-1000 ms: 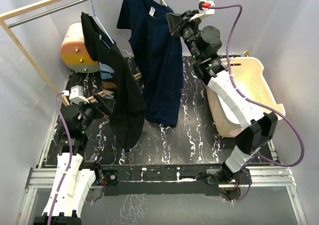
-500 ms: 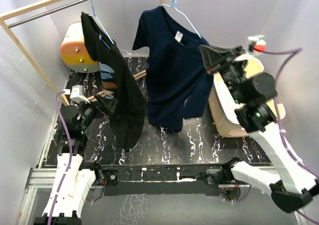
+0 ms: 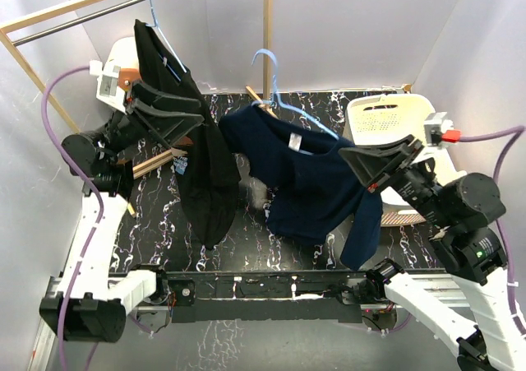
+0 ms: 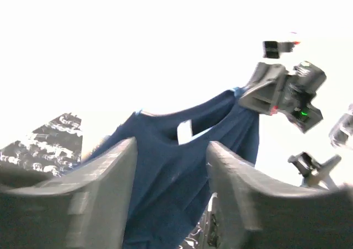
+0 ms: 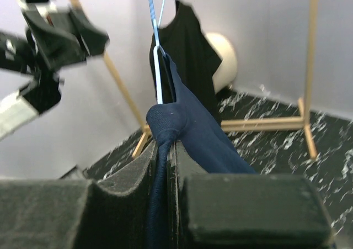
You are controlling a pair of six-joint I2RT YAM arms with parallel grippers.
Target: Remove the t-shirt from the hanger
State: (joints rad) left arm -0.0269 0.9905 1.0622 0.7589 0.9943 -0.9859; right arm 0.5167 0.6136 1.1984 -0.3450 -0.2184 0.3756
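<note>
navy t-shirt (image 3: pixel 312 194), light-blue hanger (image 5: pixel 159 75), black marbled table (image 3: pixel 271 248)

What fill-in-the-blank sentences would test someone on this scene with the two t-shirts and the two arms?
1. The right gripper is ____ on the navy t-shirt.
2. The hanger inside the navy t-shirt is light ____.
3. The black t-shirt hangs on the ____ arm's side.
4. The left gripper stands open and holds ____.

Missing words: shut; blue; left; nothing.

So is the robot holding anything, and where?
The right gripper pinches a bunched fold of the navy t-shirt near its sleeve. The left gripper is open, holding nothing.
</note>
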